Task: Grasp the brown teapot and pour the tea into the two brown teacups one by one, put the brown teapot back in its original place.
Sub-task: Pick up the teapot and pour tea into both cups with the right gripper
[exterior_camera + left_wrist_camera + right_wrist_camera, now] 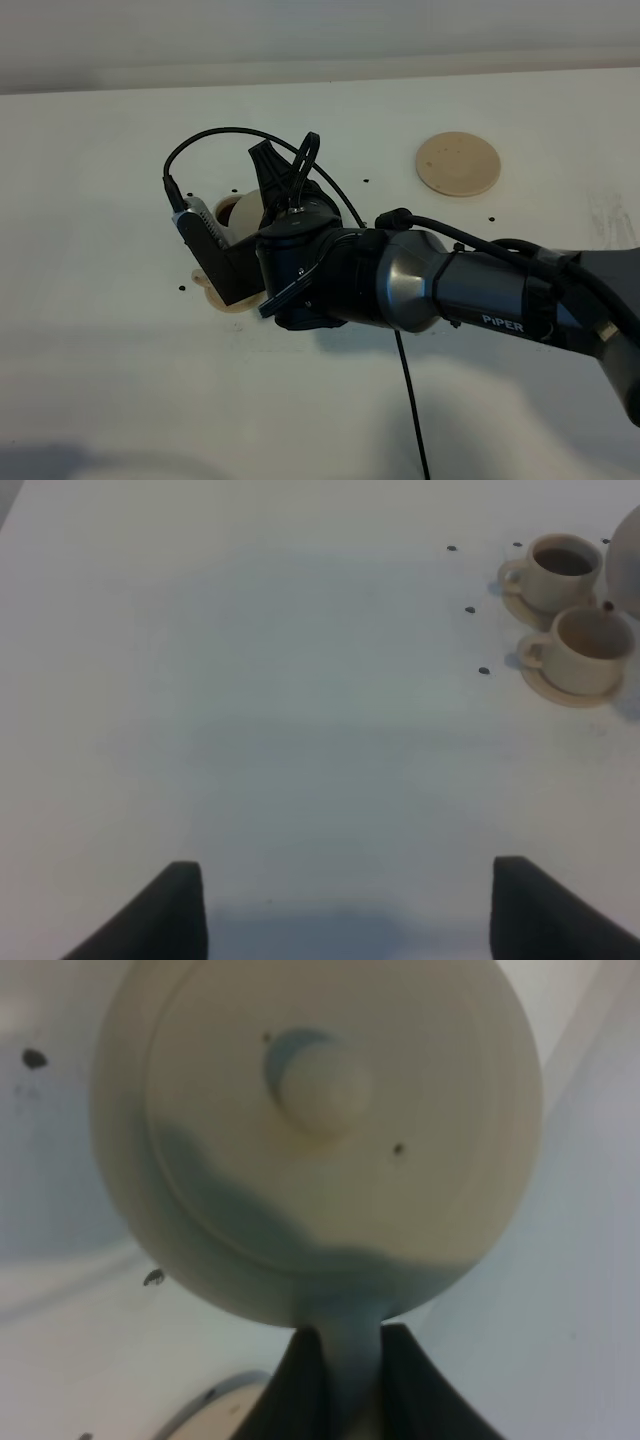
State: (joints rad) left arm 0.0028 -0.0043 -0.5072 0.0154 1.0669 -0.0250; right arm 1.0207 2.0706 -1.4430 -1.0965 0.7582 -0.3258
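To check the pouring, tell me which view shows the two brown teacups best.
The left wrist view: both teacups stand unobstructed on their saucers, insides visible. In the exterior high view the right arm hides all but one rim and a saucer edge. The right wrist view shows the teapot, no cup.

**A:** What is on the table (100, 380)?

**B:** The right arm (420, 285), black and grey. It comes in from the right edge and reaches past the middle into the left half. A black cable (230, 132) loops above its wrist.

**A:** Any crockery?

**B:** A flat round beige disc (458, 165) lies toward the far edge, right of the middle, well apart from the arm. A beige saucer rim (222, 300) shows under the wrist. Beyond it is a pale rounded piece (240, 208), but I cannot tell which piece it is.

**A:** Anything else?

**B:** A few small dark dots (366, 181) on the white top.
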